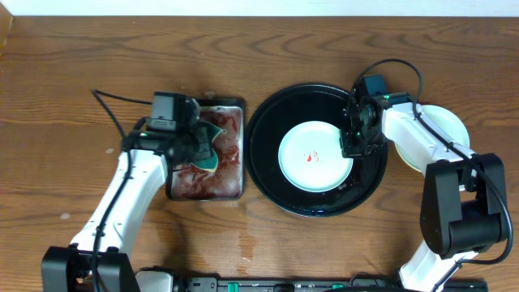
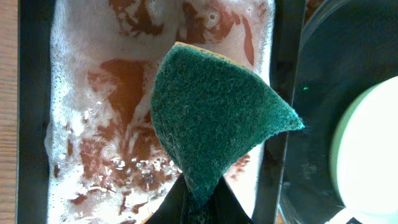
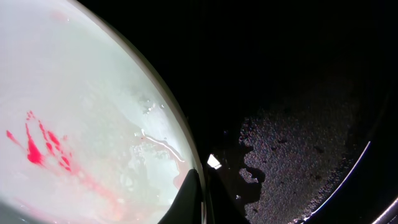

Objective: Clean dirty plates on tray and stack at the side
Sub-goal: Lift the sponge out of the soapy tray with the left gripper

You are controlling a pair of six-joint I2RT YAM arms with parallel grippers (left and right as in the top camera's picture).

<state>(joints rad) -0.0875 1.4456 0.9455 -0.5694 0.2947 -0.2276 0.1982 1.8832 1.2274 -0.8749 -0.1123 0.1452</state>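
A pale mint plate [image 1: 315,156] with a small red smear lies in the middle of the round black tray [image 1: 272,122]. My right gripper [image 1: 350,144] is shut on this plate's right rim. The right wrist view shows one finger over the plate [image 3: 74,112] and one outside the rim, with the gripper [image 3: 202,199] pinching the edge above the wet tray [image 3: 298,93]. My left gripper [image 1: 199,144] is shut on a green sponge [image 1: 209,152] over the metal pan. In the left wrist view the sponge [image 2: 211,118] hangs folded from the gripper [image 2: 202,208].
The rectangular metal pan [image 1: 231,182] left of the tray holds foam and red stains [image 2: 93,124]. Another pale plate [image 1: 451,123] lies on the wood to the right of the tray, partly under my right arm. The tray's rim [image 2: 311,74] sits close beside the pan.
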